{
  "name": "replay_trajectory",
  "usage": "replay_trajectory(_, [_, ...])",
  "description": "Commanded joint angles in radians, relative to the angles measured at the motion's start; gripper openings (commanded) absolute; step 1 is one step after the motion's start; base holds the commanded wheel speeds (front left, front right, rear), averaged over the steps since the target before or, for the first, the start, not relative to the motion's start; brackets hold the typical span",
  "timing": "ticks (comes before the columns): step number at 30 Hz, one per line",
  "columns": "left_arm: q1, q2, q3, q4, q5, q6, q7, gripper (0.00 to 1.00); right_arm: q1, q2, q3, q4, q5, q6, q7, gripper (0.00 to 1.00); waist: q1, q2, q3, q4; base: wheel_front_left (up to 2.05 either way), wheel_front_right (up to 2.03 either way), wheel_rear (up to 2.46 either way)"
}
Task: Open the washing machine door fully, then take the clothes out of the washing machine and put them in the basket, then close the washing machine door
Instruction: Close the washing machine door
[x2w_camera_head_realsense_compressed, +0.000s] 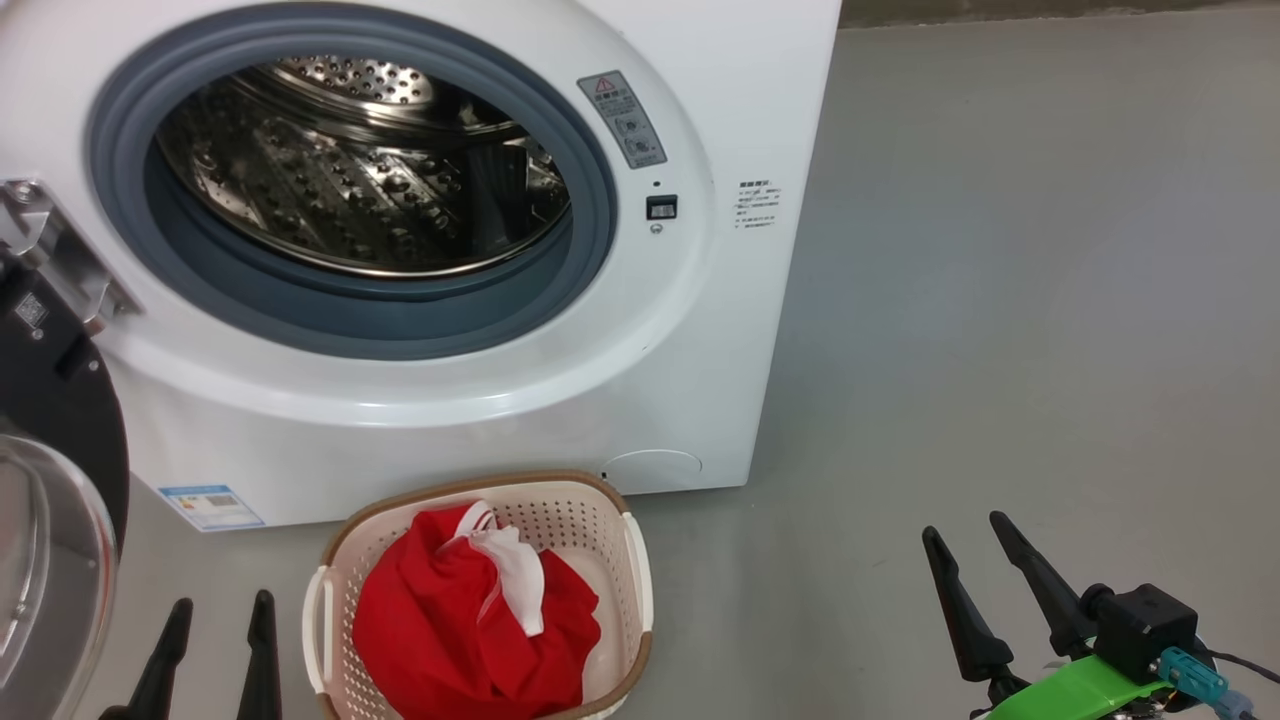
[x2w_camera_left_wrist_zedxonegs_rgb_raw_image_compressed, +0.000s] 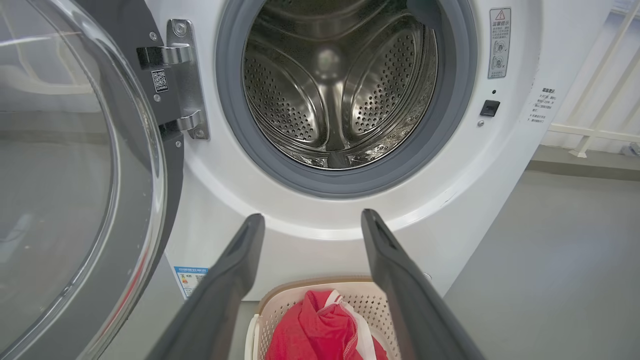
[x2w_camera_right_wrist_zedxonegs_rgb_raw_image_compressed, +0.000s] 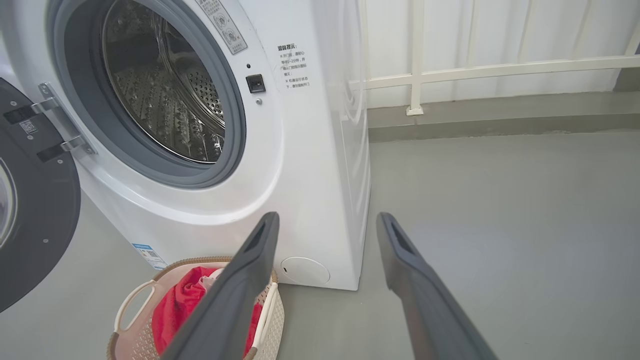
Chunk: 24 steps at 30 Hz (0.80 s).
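Observation:
The white washing machine (x2w_camera_head_realsense_compressed: 560, 400) stands with its door (x2w_camera_head_realsense_compressed: 50, 520) swung wide to the left, black rim and glass bowl showing. Its steel drum (x2w_camera_left_wrist_zedxonegs_rgb_raw_image_compressed: 340, 90) holds no clothes that I can see. The red clothes (x2w_camera_head_realsense_compressed: 470, 620) with white trim lie heaped in the cream basket (x2w_camera_head_realsense_compressed: 636, 560) on the floor in front of the machine. My left gripper (x2w_camera_head_realsense_compressed: 222, 612) hangs open just left of the basket, near the door. My right gripper (x2w_camera_head_realsense_compressed: 965, 538) is open too, well to the right over bare floor. Both hold nothing.
Grey floor (x2w_camera_head_realsense_compressed: 1000, 300) stretches to the right of the machine. A white railing (x2w_camera_right_wrist_zedxonegs_rgb_raw_image_compressed: 475, 70) runs along the wall behind. The door hinge (x2w_camera_left_wrist_zedxonegs_rgb_raw_image_compressed: 182, 75) sits at the machine's left side. A blue label (x2w_camera_head_realsense_compressed: 210, 505) is low on the front.

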<state>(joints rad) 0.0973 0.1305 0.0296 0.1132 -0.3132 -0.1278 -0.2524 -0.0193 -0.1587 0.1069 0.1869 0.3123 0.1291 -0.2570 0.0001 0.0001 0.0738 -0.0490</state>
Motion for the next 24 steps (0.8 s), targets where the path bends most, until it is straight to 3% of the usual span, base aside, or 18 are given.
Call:
replay_trajectory(1, [-0.039,0.014,0.039,-0.014,-0.012,-0.003,-0.009,1.00,-0.012,-0.007,0.019,-0.023,0.002,0.002,-0.005,1.00,-0.0001,-0.0001,0.001,0.007,0.00,0.00,0.00])
replay_trajectory(10, [-0.041,-0.012,0.053,0.004,-0.017,-0.003,-0.009,1.00,-0.016,-0.020,0.035,-0.012,0.004,0.002,-0.005,1.00,-0.0001,-0.0001,-0.009,0.095,0.00,0.00,0.00])
replay_trajectory(24, [-0.017,-0.060,0.066,0.021,-0.015,-0.003,-0.009,1.00,-0.056,-0.041,0.098,0.022,0.023,0.002,-0.005,1.00,-0.0001,-0.0001,-0.034,0.322,0.00,0.00,0.00])
